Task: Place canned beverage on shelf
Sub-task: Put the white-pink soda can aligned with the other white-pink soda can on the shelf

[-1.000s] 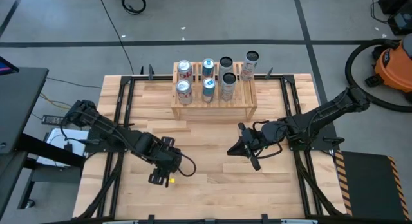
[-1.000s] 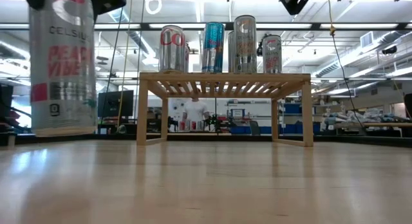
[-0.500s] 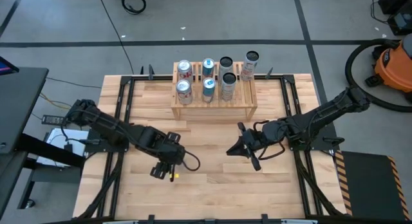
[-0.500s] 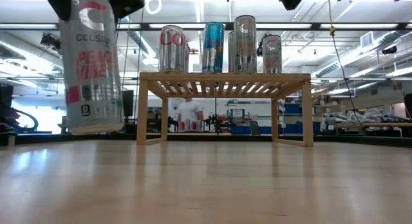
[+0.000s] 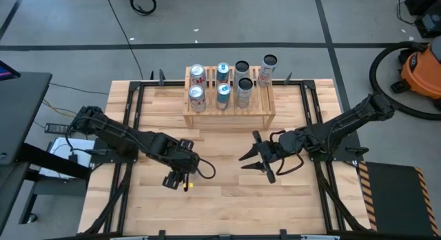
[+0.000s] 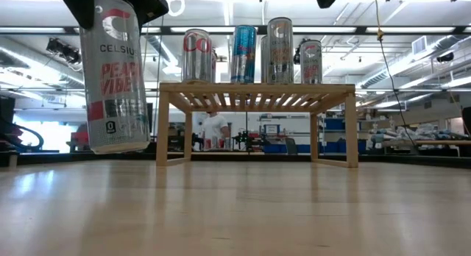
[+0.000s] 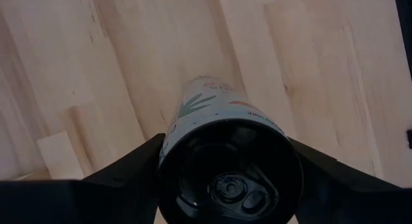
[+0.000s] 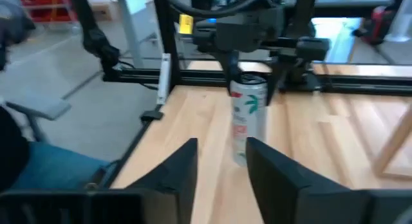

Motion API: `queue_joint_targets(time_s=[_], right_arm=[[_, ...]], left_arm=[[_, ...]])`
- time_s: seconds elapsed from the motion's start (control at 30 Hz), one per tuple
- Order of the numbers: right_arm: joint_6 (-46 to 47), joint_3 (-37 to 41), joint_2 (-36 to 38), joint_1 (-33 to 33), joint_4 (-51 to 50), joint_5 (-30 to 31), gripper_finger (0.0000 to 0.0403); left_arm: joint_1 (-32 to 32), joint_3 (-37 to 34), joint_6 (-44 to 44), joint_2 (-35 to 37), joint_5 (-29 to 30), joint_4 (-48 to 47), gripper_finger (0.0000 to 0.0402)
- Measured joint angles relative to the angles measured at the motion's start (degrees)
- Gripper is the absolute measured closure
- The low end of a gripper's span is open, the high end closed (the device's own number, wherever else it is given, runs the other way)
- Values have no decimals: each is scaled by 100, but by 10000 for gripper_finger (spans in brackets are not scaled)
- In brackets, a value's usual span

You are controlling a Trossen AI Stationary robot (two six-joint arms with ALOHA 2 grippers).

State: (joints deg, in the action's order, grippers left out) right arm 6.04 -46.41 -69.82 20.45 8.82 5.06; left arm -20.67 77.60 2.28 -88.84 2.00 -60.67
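A silver Celsius can (image 6: 114, 72) with a black top hangs upright in my left gripper (image 5: 180, 168), clear of the tabletop, in front of and to the left of the shelf. The can also shows in the left wrist view (image 7: 219, 121) and the right wrist view (image 8: 248, 118). The light-wood shelf (image 5: 229, 107) stands at the table's far middle with several cans on its slatted top (image 6: 257, 90). My right gripper (image 5: 252, 161) is open and empty, right of the can, its fingers pointing toward it. My left gripper pinches the can's upper end, just below the black top rim (image 7: 168, 147), between its two fingers, one on each side. The fingers come from above, pointing down. The can hangs upright below them, its bottom (image 6: 118, 147) clear of the table.
Several cans stand on the shelf, among them a silver-and-red one (image 5: 197, 96) and a blue one (image 5: 222, 93). Bare wooden tabletop (image 5: 220, 198) lies between the grippers and the near edge. Black frame rails (image 5: 131, 109) run along the table's sides.
My left gripper has carried the can toward the table's right and slightly toward the far edge, nearer the shelf. The can has stayed roughly upright and clear of the table.
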Motion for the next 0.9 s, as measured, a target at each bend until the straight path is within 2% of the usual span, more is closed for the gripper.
queue_joint_targets(time_s=[0.13,0.3,0.9], right_arm=[[26,0,-15,0,24,129,224],[136,0,-30,0,101,113,199],[173,0,-34,-33,129,283,198]], left_arm=[[-2,0,-8,0,2,-5,134],[-2,2,-17,0,3,-15,134],[-20,2,-162,0,-80,-56,134]])
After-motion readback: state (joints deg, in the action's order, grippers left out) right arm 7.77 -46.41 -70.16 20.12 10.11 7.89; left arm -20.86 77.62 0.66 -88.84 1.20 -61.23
